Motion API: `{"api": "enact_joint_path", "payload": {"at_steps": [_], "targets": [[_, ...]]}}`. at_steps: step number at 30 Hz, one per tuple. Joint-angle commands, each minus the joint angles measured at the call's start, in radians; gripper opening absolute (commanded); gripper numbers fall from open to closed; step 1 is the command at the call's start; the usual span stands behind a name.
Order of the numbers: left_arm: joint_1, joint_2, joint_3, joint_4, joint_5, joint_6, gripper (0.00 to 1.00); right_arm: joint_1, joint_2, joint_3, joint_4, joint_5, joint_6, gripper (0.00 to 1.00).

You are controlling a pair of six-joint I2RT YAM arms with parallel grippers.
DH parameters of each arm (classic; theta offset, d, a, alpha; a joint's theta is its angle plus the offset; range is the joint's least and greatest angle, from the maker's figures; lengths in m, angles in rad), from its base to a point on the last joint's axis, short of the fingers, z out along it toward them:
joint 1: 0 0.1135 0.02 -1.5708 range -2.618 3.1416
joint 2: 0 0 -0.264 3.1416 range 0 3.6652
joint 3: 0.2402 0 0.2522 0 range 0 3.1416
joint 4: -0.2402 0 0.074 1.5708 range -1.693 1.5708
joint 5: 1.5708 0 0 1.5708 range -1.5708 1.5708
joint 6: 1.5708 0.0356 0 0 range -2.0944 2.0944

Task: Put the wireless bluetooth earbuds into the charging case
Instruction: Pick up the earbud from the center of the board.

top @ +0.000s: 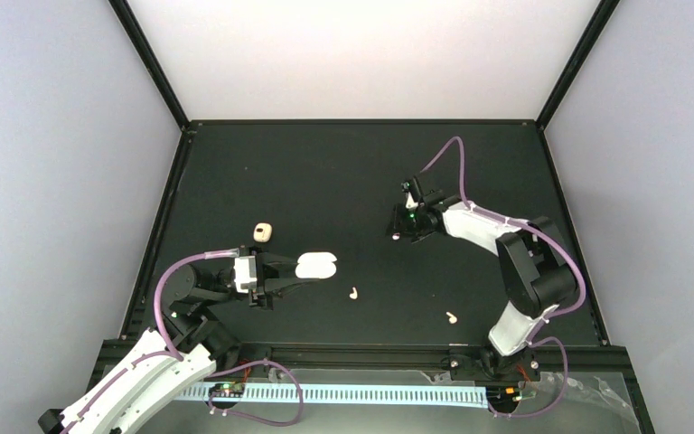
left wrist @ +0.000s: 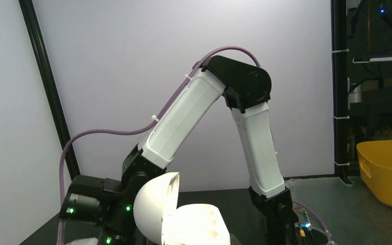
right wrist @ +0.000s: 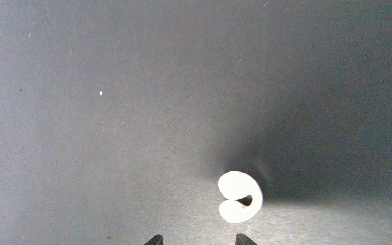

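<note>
**Case held open in the left gripper, both earbuds loose on the counter**

The counter (top: 325, 172) is a matt black slab, lightly speckled with dust in the right wrist view. Pale grey walls (top: 54, 136) close it in on three sides, with black frame posts (top: 149, 59) at the far corners. In the left wrist view a yellow bin (left wrist: 388, 173) sits off the counter's edge, beside dark shelving.

The left gripper (top: 294, 268) is clenched on the charging case (top: 314, 265), which sticks out past its fingertips toward the middle of the counter. The left wrist view shows the case close up, with its lid (left wrist: 155, 209) swung up and the sockets bare. The right arm (left wrist: 184, 122) stands beyond it.

One earbud (top: 353, 293) lies near the case, just past it and to the side nearer the arm bases. The second earbud (top: 452, 317) lies well beyond that, close to the right arm's base. A peach-tan lump (top: 264, 232) rests on the far side of the left gripper, apart from it.

The right gripper (right wrist: 198, 240) hangs over the far right part of the counter, well apart from both earbuds. Its jaws stand apart with only bare counter between them. A small white curled piece (right wrist: 240, 196) lies just ahead of one fingertip. I cannot tell what it is.
</note>
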Motion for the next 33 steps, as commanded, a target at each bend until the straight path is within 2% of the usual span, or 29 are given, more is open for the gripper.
{"api": "enact_joint_path", "payload": {"at_steps": [1,6,12,33], "targets": [[-0.006,0.005,0.004,0.029,0.016,-0.006,0.01,-0.026,-0.048,0.027,-0.053,0.15,-0.048,0.36],[-0.007,0.005,0.004,0.026,0.017,-0.006,0.02,-0.031,0.015,0.079,-0.1,0.206,-0.106,0.34],[-0.006,0.004,0.004,0.024,0.015,-0.001,0.02,-0.032,0.072,0.114,-0.109,0.189,-0.126,0.32],[-0.005,0.006,0.004,0.027,0.015,-0.001,0.02,0.005,0.132,0.126,-0.13,0.185,-0.143,0.3]]}}
